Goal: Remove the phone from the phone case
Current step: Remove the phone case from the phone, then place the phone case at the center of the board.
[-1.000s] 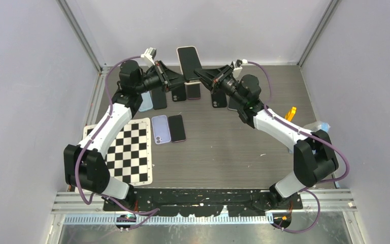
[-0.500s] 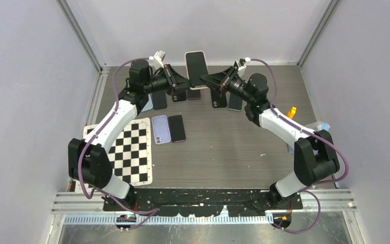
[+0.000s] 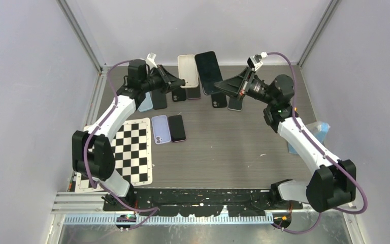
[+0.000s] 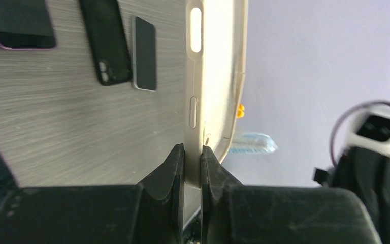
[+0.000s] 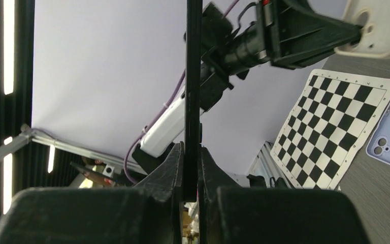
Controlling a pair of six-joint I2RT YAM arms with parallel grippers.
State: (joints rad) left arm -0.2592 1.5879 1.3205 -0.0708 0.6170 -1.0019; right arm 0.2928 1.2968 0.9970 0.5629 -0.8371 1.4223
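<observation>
Mostly at the back, spare phones lie on the table (not my concern). Higher up, my left gripper pinches the empty case and my right gripper clamps the bare phone, both aloft and separate. I judge the extraction done, with only the setting down left.

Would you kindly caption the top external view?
Left hand holds the empty cream phone case; right hand holds the black phone apart.

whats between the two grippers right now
In the top view, only the two things they hold: the cream case in the left gripper and the black phone in the right gripper, side by side, with the phone out of the case.
</observation>
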